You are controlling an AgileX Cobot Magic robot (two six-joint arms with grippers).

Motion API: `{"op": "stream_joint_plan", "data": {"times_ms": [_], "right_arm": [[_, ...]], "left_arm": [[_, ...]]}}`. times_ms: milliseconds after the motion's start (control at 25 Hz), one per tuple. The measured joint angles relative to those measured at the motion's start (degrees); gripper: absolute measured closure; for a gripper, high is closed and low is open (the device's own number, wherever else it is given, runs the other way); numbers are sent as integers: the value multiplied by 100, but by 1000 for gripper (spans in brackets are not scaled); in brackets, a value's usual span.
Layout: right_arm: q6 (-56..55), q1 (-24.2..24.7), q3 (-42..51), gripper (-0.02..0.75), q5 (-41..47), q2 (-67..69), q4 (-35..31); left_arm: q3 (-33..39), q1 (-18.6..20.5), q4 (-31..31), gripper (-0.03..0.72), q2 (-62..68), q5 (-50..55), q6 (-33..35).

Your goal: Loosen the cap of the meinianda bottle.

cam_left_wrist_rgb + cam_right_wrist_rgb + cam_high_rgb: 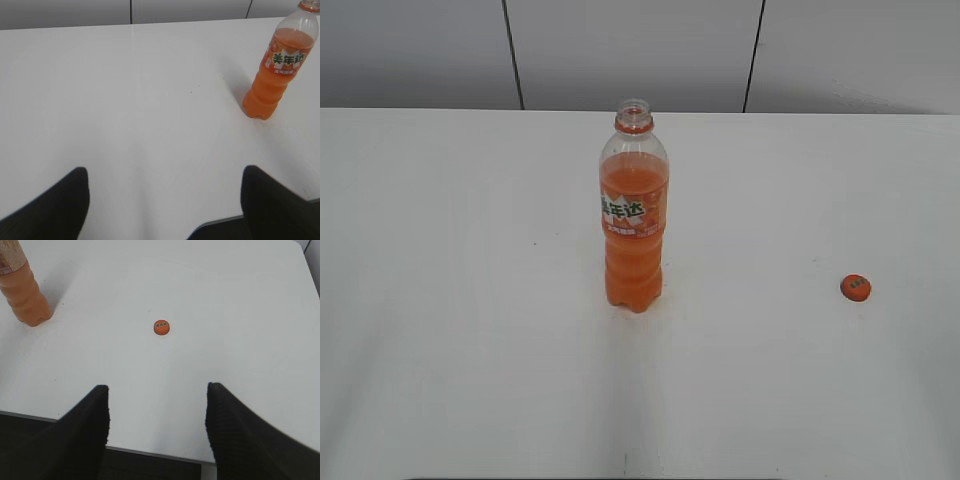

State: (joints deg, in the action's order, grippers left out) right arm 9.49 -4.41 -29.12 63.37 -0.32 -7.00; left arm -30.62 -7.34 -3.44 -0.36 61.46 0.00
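The meinianda bottle (634, 232) stands upright and uncapped mid-table (440, 330); its orange cap (856, 288) lies well apart to the right. Both the left pincer (165, 200) and right pincer (157, 415) hang released, grasping nothing, above the table's near edge.

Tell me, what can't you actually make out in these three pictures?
- Small print on the cap: too small in the exterior and right wrist views.
- Bottle mouth: cut off by the top edge in the left wrist view.
- Bottle's upper part: cut off in the right wrist view.
- Both arms: outside the exterior view.
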Motion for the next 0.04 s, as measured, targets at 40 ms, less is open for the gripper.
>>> {"op": "stream_joint_plan", "data": {"times_ms": [40], "right_arm": [[0,0,0,276,0,0,0]], "left_arm": [[0,0,0,126,0,0,0]]}}
